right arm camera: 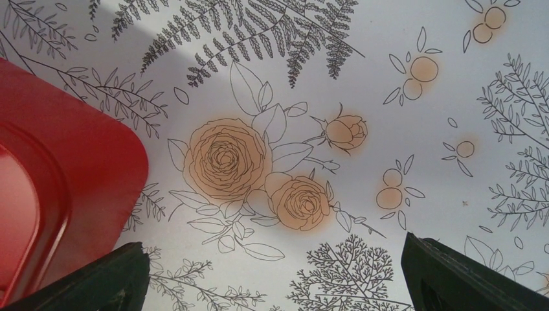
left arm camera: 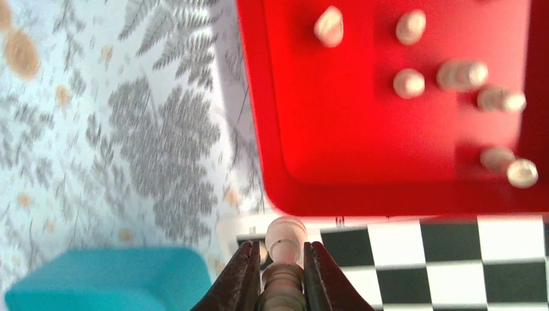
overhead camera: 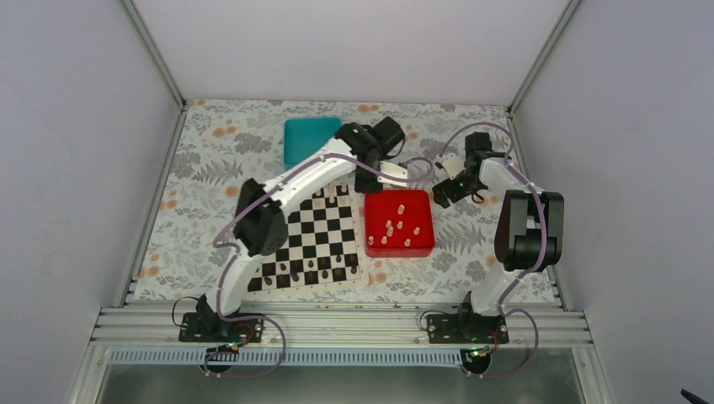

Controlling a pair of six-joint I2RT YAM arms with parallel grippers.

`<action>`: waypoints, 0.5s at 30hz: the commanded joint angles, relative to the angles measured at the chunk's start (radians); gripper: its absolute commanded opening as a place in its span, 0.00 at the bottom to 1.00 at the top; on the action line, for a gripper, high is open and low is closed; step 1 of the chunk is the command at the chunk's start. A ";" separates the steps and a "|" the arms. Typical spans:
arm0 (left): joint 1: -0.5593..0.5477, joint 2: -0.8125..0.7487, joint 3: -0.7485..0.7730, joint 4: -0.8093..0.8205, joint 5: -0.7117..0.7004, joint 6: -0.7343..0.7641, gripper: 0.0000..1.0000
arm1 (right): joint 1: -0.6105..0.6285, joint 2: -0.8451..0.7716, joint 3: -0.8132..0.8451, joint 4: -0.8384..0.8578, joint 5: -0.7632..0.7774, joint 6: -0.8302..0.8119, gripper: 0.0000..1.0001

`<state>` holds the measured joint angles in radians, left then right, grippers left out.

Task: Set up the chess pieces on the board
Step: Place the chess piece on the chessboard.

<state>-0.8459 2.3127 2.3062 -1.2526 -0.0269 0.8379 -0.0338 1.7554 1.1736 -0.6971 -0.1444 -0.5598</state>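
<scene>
The checkered board (overhead camera: 316,240) lies left of centre, with dark pieces along its near rows and a few pieces at its far edge. My left gripper (left arm camera: 281,262) is shut on a cream chess piece (left arm camera: 285,236), held above the board's far corner (left arm camera: 388,259) beside the red tray. Several cream pieces (overhead camera: 397,227) lie in the red tray (overhead camera: 418,249); they also show in the left wrist view (left arm camera: 409,83). My right gripper (right arm camera: 275,275) is open and empty over the floral cloth, right of the tray's far corner (right arm camera: 78,168).
A teal box (overhead camera: 310,139) sits behind the board, also in the left wrist view (left arm camera: 103,278). The floral tablecloth (overhead camera: 227,151) covers the table. White walls and metal frame posts enclose it on three sides.
</scene>
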 commanded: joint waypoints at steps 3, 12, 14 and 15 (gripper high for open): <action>0.116 -0.229 -0.250 0.076 -0.038 -0.017 0.06 | 0.008 0.010 0.022 -0.007 -0.011 -0.005 1.00; 0.305 -0.444 -0.612 0.225 -0.022 0.004 0.07 | 0.011 0.023 0.027 -0.013 0.003 0.000 1.00; 0.342 -0.450 -0.648 0.243 0.004 0.008 0.07 | 0.012 0.024 0.029 -0.013 0.005 0.002 1.00; 0.357 -0.451 -0.663 0.253 0.012 0.010 0.07 | 0.012 0.026 0.031 -0.014 0.006 0.003 1.00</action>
<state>-0.5385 1.8881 1.6966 -1.0733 -0.0509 0.8314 -0.0315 1.7580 1.1797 -0.7048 -0.1432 -0.5591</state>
